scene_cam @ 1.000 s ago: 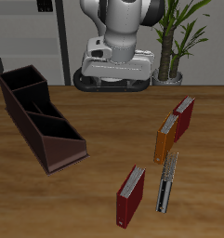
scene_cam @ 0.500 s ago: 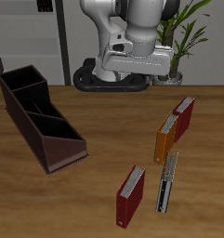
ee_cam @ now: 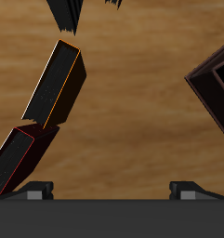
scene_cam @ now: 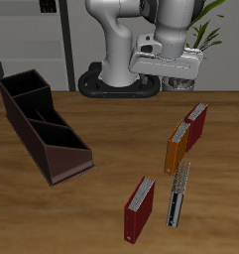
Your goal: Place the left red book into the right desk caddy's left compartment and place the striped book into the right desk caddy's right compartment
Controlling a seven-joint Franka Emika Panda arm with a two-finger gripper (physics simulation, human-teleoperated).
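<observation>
Left to right across the exterior view. The right desk caddy (scene_cam: 44, 127) lies at an angle on the bench (scene_cam: 111, 149), a long dark open box with three sections in a row. All three sections appear empty; neither end compartment holds a book. Which end counts as the left compartment cannot be settled from this angle.

Near the bench's front edge stands a darker red book (scene_cam: 139, 209). Just beside it stands the striped book (scene_cam: 179, 194), thin and narrow, well apart from the caddy. Farther back stands an orange book (scene_cam: 177, 148), and close behind it the left red book (scene_cam: 195, 126), upright on the bench.

The claw (scene_cam: 179, 83) hangs high over the back of the bench, roughly above the red and orange books, touching nothing. In the wrist view only the two fingertips (ee_cam: 35, 191) show, set well apart with bare bench between them: released, holding nothing. That view also shows the orange book (ee_cam: 58, 82), the left red book (ee_cam: 19, 160) and a corner of the caddy (ee_cam: 214, 85).

Judgement: nothing done. Both books remain to be grasped, carried and placed; the arm looks to be approaching the red book first.
</observation>
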